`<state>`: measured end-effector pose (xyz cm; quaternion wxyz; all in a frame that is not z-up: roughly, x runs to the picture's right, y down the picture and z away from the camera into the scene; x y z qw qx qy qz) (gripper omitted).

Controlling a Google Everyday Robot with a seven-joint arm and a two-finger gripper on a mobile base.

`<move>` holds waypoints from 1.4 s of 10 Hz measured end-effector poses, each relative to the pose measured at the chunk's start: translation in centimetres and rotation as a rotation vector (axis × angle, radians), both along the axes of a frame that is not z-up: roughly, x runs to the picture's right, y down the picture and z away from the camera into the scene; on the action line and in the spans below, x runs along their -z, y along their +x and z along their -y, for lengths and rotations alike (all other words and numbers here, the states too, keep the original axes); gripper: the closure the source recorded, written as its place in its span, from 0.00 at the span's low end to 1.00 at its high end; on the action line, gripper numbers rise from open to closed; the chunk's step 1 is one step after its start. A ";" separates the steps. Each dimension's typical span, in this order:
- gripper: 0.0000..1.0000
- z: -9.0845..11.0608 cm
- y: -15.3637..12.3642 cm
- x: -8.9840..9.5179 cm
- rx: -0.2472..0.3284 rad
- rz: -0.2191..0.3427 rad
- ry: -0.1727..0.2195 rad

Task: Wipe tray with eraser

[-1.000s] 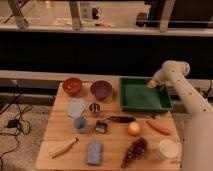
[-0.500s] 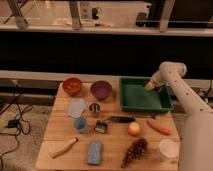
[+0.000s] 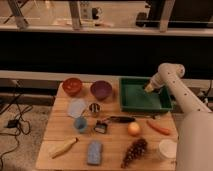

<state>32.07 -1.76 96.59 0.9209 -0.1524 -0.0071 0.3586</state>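
Note:
The dark green tray (image 3: 135,102) sits at the back right of the wooden table (image 3: 55,130). My white arm reaches in from the right, and the gripper (image 3: 150,88) hangs low over the tray's right rear part. At its tip is a small pale yellowish block, the eraser (image 3: 148,88), which the gripper is shut on, at or just above the tray floor. Whether the eraser touches the floor cannot be told.
Left of the tray stand a purple bowl (image 3: 101,90) and a red bowl (image 3: 72,86). In front lie a carrot (image 3: 159,127), an orange fruit (image 3: 133,129), a clip-like item (image 3: 101,126), cups, a blue sponge (image 3: 94,152), grapes (image 3: 134,151) and a banana (image 3: 64,148).
The gripper with the eraser has shifted slightly left and toward the front inside the tray. Nothing else on the table moved.

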 end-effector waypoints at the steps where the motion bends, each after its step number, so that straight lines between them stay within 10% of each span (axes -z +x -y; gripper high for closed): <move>1: 0.96 -0.2 0.0 -0.2 0.004 -0.002 -0.005; 14: 0.96 -0.8 2.2 -2.2 -0.023 -0.050 -0.033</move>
